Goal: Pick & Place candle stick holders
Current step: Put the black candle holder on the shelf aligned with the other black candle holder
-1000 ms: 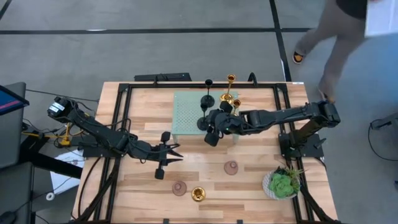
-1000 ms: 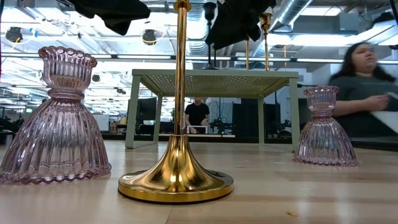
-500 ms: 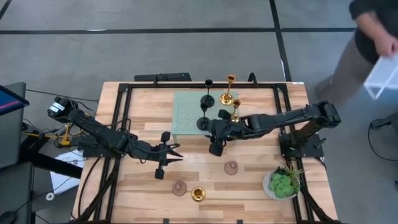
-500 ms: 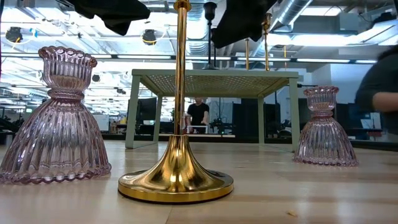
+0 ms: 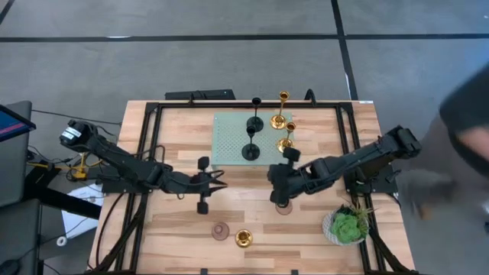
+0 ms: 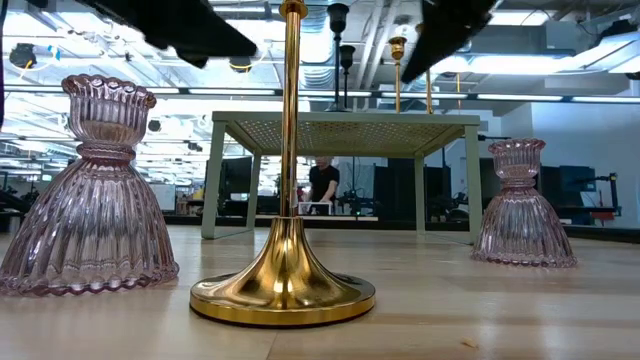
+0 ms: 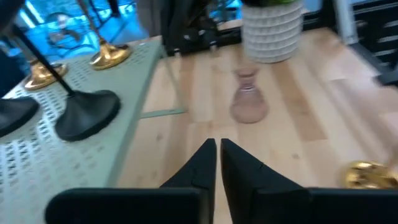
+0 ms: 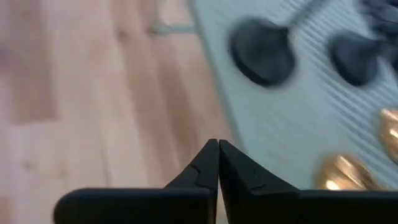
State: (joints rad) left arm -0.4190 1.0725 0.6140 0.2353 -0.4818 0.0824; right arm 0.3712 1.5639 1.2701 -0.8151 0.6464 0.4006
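On the green perforated stand stand two black candle stick holders and two gold ones, each on its round base. On the wooden table rest a pink holder, a gold one and a second pink one, partly under my right arm. My right gripper hovers shut just near of the stand. My left gripper is shut left of it, with the pink holder ahead of its fingers. Neither holds anything.
A green plant in a white pot stands at the table's near right corner. A person moves beside the table's right edge. Bare wood lies between the stand and the holders near the front edge.
My right gripper has drawn away from the black holder at the stand's near edge. It has moved toward the table's near edge and a little right, off the stand. That holder stays upright on the stand. The person at the right has shifted nearer.
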